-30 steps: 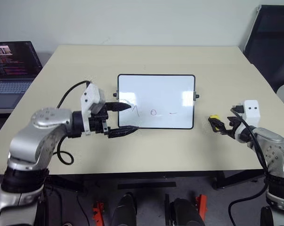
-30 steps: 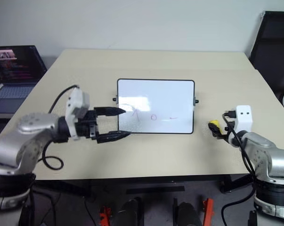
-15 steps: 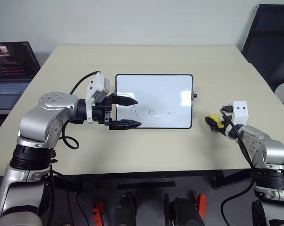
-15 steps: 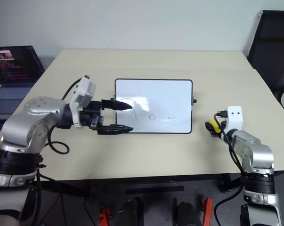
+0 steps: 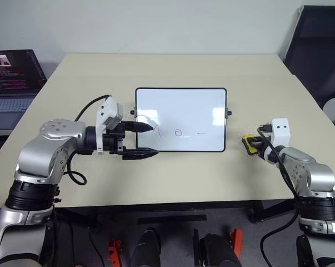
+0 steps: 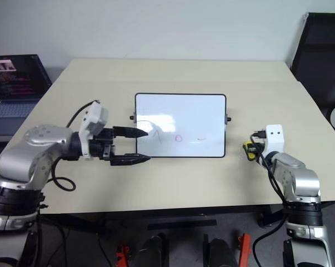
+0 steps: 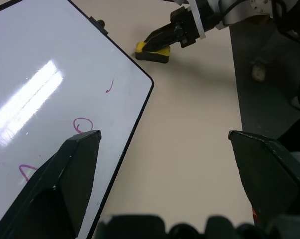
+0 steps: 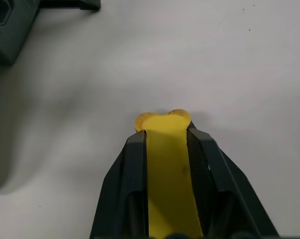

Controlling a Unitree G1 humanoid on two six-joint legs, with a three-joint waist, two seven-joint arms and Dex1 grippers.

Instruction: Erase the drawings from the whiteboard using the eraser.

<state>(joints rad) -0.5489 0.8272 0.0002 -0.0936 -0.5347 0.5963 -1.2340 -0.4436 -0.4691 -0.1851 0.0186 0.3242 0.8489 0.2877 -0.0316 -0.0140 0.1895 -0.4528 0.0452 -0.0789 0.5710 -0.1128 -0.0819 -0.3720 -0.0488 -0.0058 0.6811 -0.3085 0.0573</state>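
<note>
The whiteboard (image 5: 181,105) stands upright mid-table with the drawings along its lower part: a "1"-like stroke (image 5: 158,132), a small circle (image 5: 179,132) and a short dash (image 5: 200,133). My left gripper (image 5: 154,139) is open at the board's lower left corner, one finger in front of the board and the other off its edge. To the right of the board the yellow eraser (image 8: 167,164) rests on the table. My right gripper (image 5: 249,143) is shut on it, one finger pressed against each long side. The left wrist view also shows the eraser (image 7: 152,50) held in those fingers.
An open laptop (image 5: 14,78) sits off the table's left side. A black chair (image 5: 317,44) stands at the back right. Bare beige table (image 5: 178,178) lies in front of the board and between it and the eraser.
My right gripper's fingers have closed onto the eraser. My left gripper has shifted slightly down and left, still open at the board's corner.
</note>
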